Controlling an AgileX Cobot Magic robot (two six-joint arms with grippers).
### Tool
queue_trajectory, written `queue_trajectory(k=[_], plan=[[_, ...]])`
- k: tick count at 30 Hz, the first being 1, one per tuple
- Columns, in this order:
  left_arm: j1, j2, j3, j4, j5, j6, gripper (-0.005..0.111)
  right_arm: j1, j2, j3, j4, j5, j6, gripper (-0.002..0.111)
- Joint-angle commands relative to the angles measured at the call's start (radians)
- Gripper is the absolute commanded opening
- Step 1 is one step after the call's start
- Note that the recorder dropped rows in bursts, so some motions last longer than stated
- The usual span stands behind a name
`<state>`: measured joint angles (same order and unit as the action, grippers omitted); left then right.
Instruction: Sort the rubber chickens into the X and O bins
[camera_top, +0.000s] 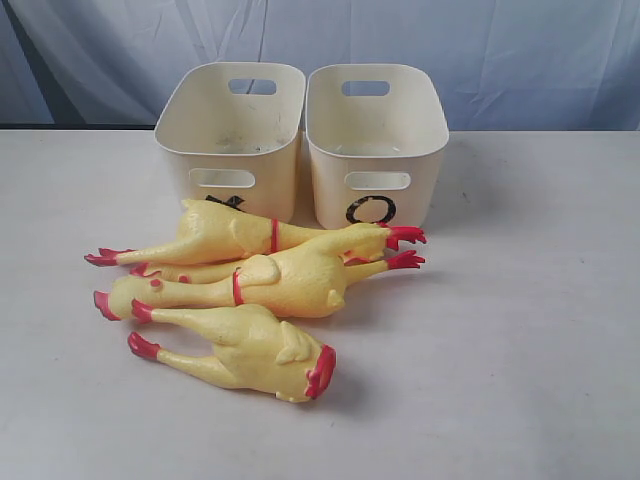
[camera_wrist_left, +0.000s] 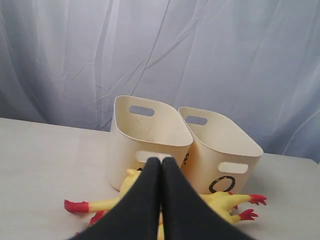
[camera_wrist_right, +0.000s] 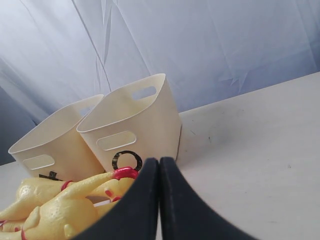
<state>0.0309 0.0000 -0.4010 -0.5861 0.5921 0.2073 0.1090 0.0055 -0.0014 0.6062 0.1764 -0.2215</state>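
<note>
Evidently not started. Visible rubber chickens (camera_top: 280, 280) all piled on counter (camera_top: 520, 350) before X bin (camera_top: 250, 165) and O bin (camera_top: 420, 170), both seemingly empty. Pressed together, holding nothing: left fingers (camera_wrist_left: 145, 200), right fingers (camera_wrist_right: 142, 200).

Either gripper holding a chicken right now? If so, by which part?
Nothing held. Left gripper and right gripper are shut, empty; the rubber chickens lie on the table.

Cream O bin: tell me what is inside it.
The cream plastic tub marked O shows only its bare inner walls and some floor; nothing else shows inside. Its near wall hides the floor's front part.
</note>
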Motion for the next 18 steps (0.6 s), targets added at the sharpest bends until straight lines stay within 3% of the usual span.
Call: queue_trajectory(k=[1, 13, 18], plan=[[-0.006, 0.0, -0.009, -0.039, 0.006, 0.011, 0.0, 0.003, -0.005, 0.001, -0.002, -0.007, -0.001, 0.0], [-0.006, 0.0, -0.009, -0.012, -0.006, 0.015, 0.0, 0.003, -0.005, 0.001, -0.002, -0.007, -0.001, 0.0], [-0.006, 0.081, -0.009, 0.0, 0.111, 0.023, 0.0, 0.003, -0.005, 0.001, -0.002, -0.005, -0.001, 0.0]])
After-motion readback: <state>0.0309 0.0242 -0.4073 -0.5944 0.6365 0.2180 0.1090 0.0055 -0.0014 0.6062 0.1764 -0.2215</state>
